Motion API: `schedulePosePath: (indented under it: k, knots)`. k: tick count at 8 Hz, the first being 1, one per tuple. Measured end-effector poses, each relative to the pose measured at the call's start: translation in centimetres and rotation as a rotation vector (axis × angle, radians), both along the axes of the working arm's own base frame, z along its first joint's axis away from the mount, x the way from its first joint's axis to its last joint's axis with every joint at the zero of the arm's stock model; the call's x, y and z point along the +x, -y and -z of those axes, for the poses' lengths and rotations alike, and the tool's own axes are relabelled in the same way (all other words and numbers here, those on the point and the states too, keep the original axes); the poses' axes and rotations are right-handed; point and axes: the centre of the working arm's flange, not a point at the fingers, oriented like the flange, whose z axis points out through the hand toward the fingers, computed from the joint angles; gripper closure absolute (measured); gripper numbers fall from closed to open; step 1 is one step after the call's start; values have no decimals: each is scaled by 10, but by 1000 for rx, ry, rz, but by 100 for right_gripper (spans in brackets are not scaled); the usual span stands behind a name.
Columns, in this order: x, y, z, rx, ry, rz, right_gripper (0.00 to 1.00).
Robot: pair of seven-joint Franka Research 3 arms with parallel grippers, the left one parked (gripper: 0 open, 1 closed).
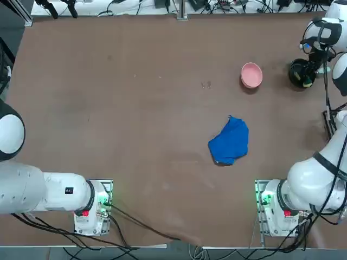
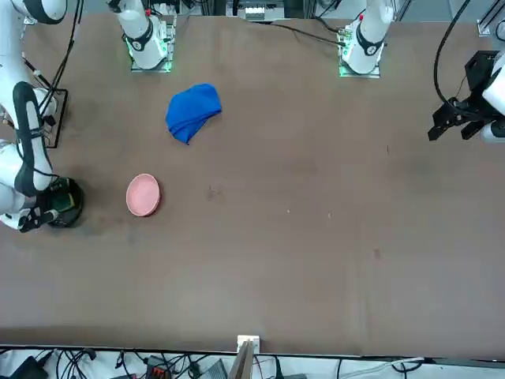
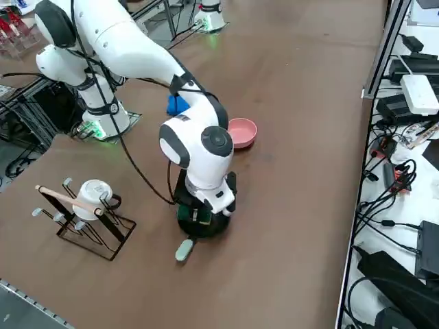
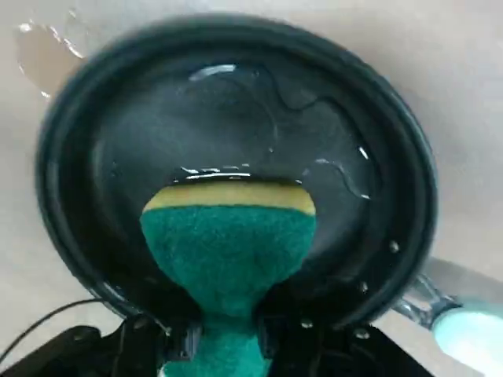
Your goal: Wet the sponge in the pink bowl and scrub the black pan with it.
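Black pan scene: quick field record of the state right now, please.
right gripper: over the black pan, jaws shut on the sponge
sponge: yellow edge down against the pan's inner floor
pan: water streaks and droplets inside; pale handle points to the table edge
pink bowl: upright, beside the pan, apart from it
blue cloth: crumpled mid-table, untouched
rack with mug: near the table edge
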Motion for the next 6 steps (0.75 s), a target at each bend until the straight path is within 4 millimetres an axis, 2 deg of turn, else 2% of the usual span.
schedulePosePath:
  k: [2, 6]
  knots:
    - [-5, 15, -1, 18, 13, -8, 62]
    - [2, 18, -5, 0, 67, -22, 62]
